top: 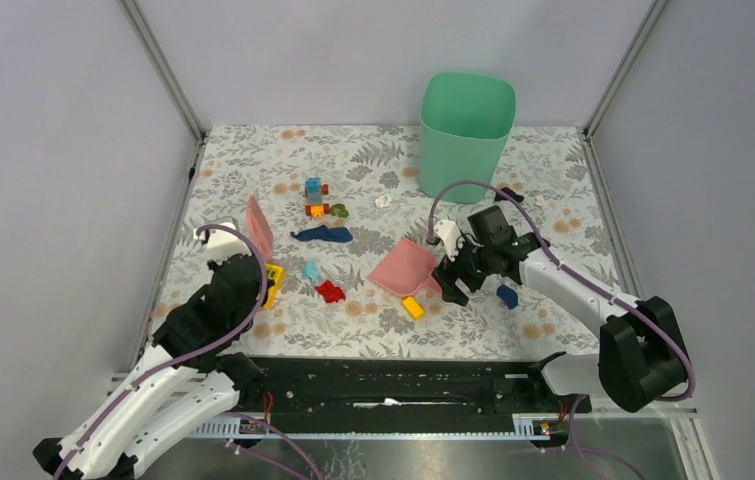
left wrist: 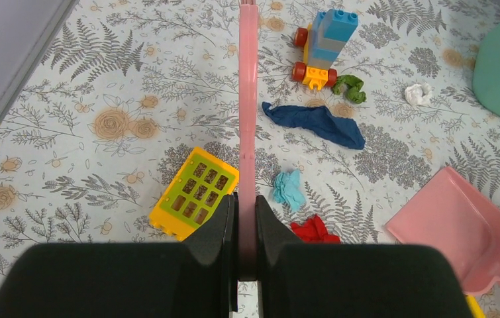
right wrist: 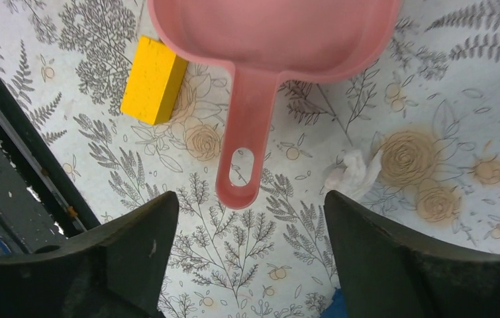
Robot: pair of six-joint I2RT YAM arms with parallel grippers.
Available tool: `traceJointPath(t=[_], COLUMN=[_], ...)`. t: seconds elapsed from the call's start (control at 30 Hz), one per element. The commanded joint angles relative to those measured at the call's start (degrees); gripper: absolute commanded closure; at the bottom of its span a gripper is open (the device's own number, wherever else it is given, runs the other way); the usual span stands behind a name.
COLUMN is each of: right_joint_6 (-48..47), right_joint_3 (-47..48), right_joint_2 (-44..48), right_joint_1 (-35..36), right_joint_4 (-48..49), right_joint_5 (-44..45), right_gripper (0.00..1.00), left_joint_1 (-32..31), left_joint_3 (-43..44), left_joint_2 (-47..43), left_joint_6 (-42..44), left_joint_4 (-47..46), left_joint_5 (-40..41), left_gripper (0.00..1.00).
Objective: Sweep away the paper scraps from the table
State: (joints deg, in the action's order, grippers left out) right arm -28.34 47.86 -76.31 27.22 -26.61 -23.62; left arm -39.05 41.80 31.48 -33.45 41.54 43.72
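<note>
Paper scraps [left wrist: 418, 93] lie on table [left wrist: 68, 86], none swept yet: one near green bin [top: 466, 130], second scrap [right wrist: 356, 173] just beside handle of pink dustpan [right wrist: 273, 40]. Dustpan empty. Left gripper [left wrist: 247, 218] pinching pink sweeper blade [left wrist: 248, 99]. Right gripper [right wrist: 252, 215] jaws spread above handle, gripping nothing. Whole job apparently left.
</note>
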Motion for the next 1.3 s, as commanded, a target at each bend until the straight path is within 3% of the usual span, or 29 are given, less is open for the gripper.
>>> traceJointPath(t=[0.0,0.1,0.5,0.87,1.07,1.27], right_joint_6=[-2.57,-3.65,-3.7,-2.85,-2.64,-1.98], right_joint_3=[-1.81,-2.63,-0.25,0.51,0.82,0.58], right_joint_2=[1.87,0.44,-6.83,-8.97,-9.79,-7.56], right_joint_1=[-0.07,-0.07,-0.1,0.0,1.06,2.47], right_joint_4=[6.08,4.89,3.82,4.98,5.08,6.79], right_joint_5=[0.46,-1.11,-3.81,-3.55,-2.06,0.82], right_gripper=[0.09,0.1,0.34,0.52,0.53,0.67], left_joint_1=[0.28,0.22,0.21,0.29,0.22,0.2], left_joint_3=[0.04,-0.05,0.03,0.08,0.03,0.12], left_joint_2=[0.05,0.3,0.68,1.34,1.29,1.72], left_joint_6=[1.16,1.4,1.2,1.3,1.25,1.37], left_joint_4=[-3.89,-4.02,-4.04,-4.15,-4.14,-4.21], left_joint_5=[-1.15,-1.37,-1.54,-1.89,-1.89,-1.97], left_gripper=[1.0,1.0,1.0,1.0,1.0,1.0])
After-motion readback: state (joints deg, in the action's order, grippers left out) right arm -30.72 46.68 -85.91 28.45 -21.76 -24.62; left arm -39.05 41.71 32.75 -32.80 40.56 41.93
